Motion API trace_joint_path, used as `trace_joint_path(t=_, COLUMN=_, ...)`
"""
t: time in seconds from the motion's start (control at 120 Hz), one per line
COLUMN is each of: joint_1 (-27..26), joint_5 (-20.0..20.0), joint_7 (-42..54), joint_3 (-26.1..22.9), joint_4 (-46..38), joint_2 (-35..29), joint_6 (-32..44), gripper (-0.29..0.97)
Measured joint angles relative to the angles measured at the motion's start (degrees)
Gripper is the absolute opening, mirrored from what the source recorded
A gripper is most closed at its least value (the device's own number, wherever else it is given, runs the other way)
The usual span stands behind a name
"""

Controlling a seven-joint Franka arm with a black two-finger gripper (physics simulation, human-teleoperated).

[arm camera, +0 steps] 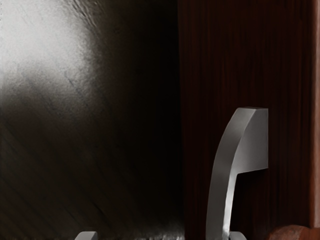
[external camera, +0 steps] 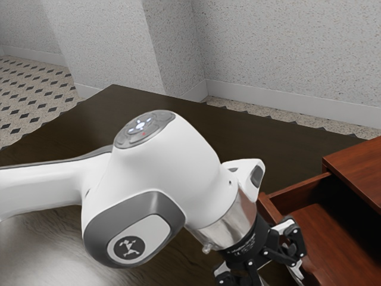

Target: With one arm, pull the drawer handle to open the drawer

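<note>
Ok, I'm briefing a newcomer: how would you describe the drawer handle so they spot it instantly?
Find the reddish wooden cabinet at the exterior view's right, its drawer pulled out. On the drawer's front sits the handle: a curved silver bar, the only metal against wood.

From my feed I see speckled grey-white walls (external camera: 286, 42) with a white baseboard (external camera: 297, 102) along their foot. The floor (external camera: 30, 89) at far left is pale tile with dark diamonds. The dark wood table (external camera: 178, 113) carries bright glare at near left.
</note>
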Motion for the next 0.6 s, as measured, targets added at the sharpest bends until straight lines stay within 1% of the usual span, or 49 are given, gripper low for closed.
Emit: trace_joint_path(t=0.6, joint_1=-0.05, joint_5=0.41, joint_7=-3.95, joint_3=-0.25, joint_4=-5.32, joint_2=-5.31, joint_6=0.1, gripper=0.28)
